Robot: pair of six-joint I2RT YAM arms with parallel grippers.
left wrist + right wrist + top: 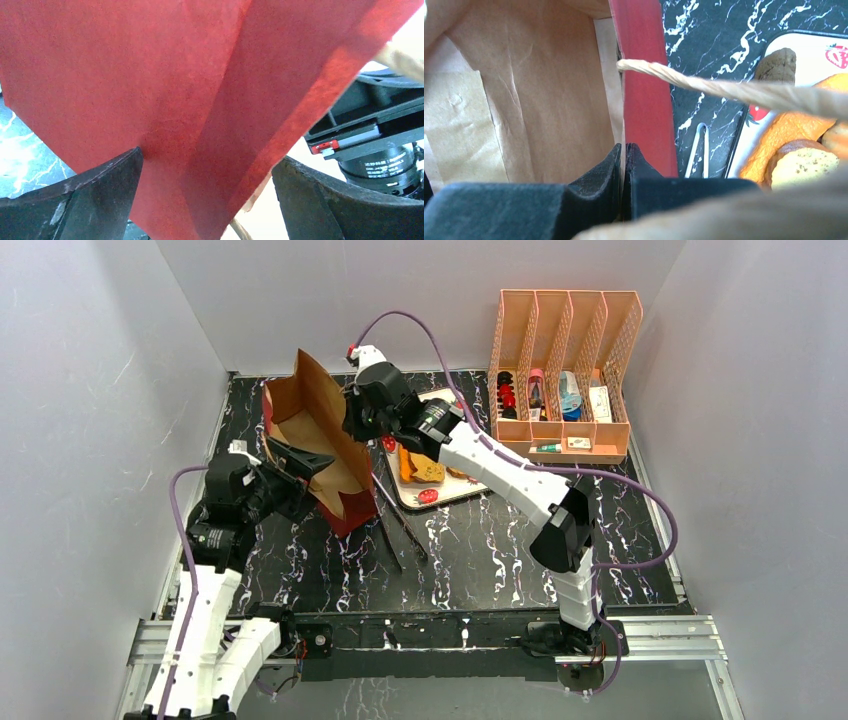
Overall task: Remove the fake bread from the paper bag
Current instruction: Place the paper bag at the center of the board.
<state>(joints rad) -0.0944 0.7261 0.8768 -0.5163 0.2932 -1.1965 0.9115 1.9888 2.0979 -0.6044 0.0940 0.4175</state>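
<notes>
Photographed on a black marble-patterned tabletop [480, 560] veined in white: tall kraft paper bag [300, 425], brown inside, red on its lower outside; cream rectangular tray [455, 492] printed with red strawberries; orange and tan toy bread pieces [425, 472]; peach lattice-sided plastic file rack [565, 360]; purple cables [420, 325] over white and black robot arms [505, 475].

Top cam looked down from above and behind my bases, over the whole table [480, 560]. Left wrist cam sat close against the red wall of the paper bag [150, 75]. Right wrist cam looked close along its rim, into its mouth. All shared the bag; top and right wrist also the tray [809, 47].
</notes>
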